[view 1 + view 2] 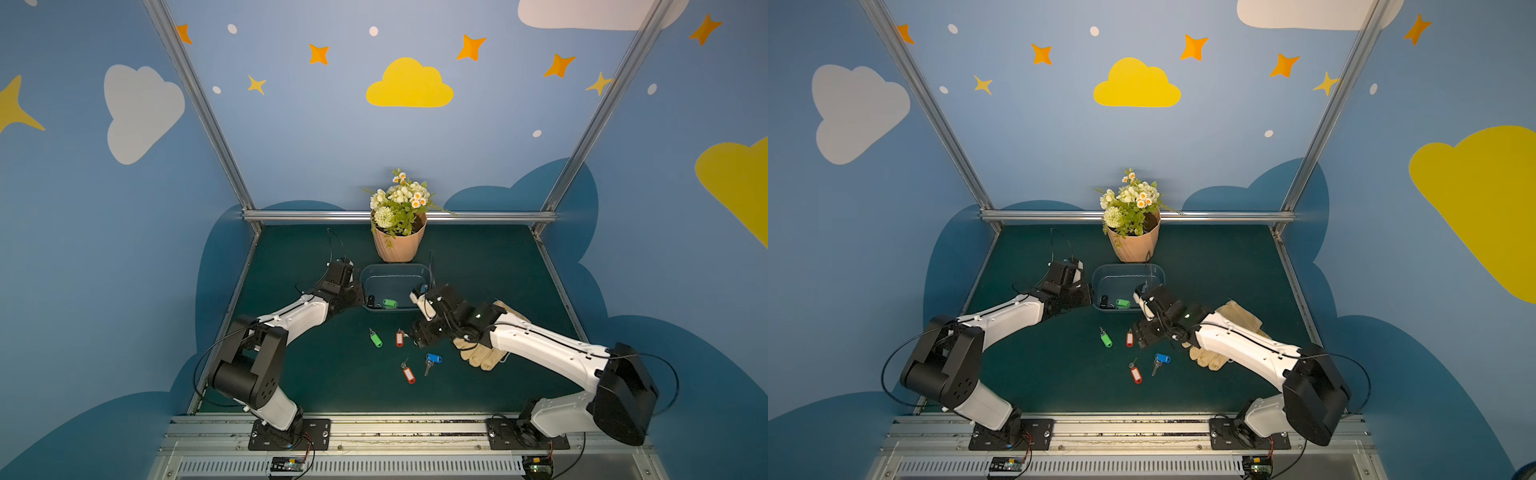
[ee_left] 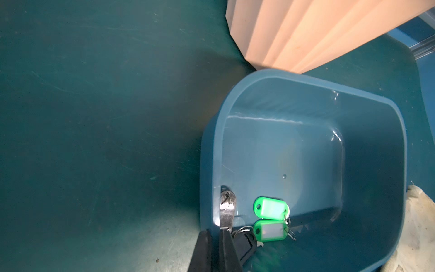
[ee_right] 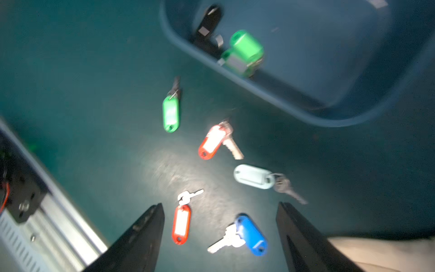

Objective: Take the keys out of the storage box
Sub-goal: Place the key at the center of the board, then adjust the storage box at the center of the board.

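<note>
The storage box (image 1: 395, 268) (image 1: 1128, 267) is a blue-grey tub in front of the flower pot. My left gripper (image 1: 364, 300) (image 2: 214, 232) is shut on its left wall near the front corner, one finger inside and one outside. Inside lie two green-tagged keys (image 2: 269, 232) (image 1: 390, 303) and a black-tagged one (image 2: 244, 242). My right gripper (image 1: 417, 334) (image 3: 220, 205) hangs open over the mat, holding nothing. Several keys lie on the mat: green (image 1: 376, 338), red (image 1: 400, 338), red (image 1: 409, 375), blue (image 1: 433, 358) and pale grey (image 3: 254, 176).
A peach ribbed flower pot (image 1: 400, 245) stands just behind the box. A beige glove (image 1: 482, 359) lies on the mat under my right forearm. The aluminium front rail (image 3: 58, 223) runs along the near edge of the green mat (image 1: 311, 374).
</note>
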